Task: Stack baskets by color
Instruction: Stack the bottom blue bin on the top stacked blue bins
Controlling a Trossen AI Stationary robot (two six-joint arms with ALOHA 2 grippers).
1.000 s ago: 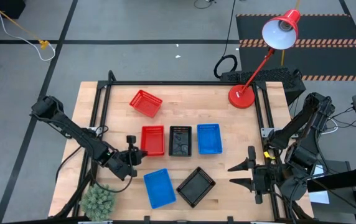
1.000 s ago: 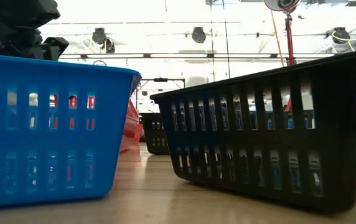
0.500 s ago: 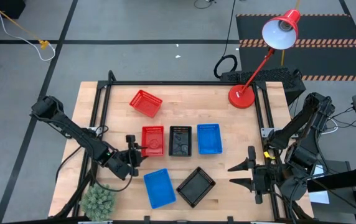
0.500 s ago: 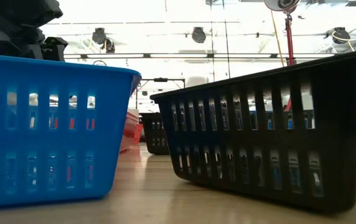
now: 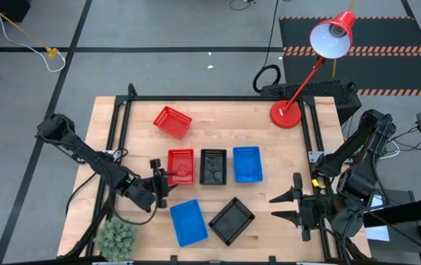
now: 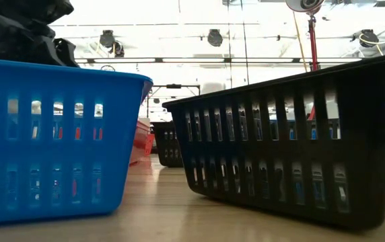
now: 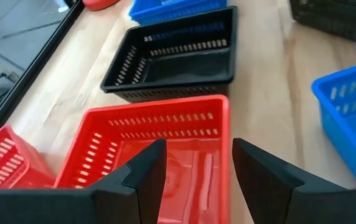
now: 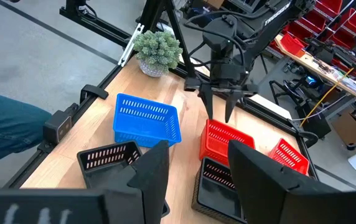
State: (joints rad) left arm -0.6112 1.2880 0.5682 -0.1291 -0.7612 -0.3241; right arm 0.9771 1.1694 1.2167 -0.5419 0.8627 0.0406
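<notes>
Three baskets stand in a row mid-table: red [image 5: 180,166], black [image 5: 213,166] and blue [image 5: 246,163]. Another red basket [image 5: 172,121] lies at the far left. A blue basket [image 5: 188,222] and a black one [image 5: 232,220] sit near the front edge. My left gripper [image 5: 159,178] is open at the row's red basket [image 7: 159,143], one finger over its inside and one outside its near wall [image 7: 225,155]. I see no touch. My right gripper [image 5: 288,206] hangs open and empty above the table's near right.
A red desk lamp's round base [image 5: 285,114] stands at the far right. A small potted plant [image 5: 116,237] sits at the near left corner. Black frame rails [image 5: 118,125] run along the table's left, far and right sides. Bare wood lies between the baskets and the right rail.
My left gripper has opened and let go of the row's red basket, rolling a little in place. The basket, which stood tipped up a second ago, has dropped level. My right arm has kept still.
</notes>
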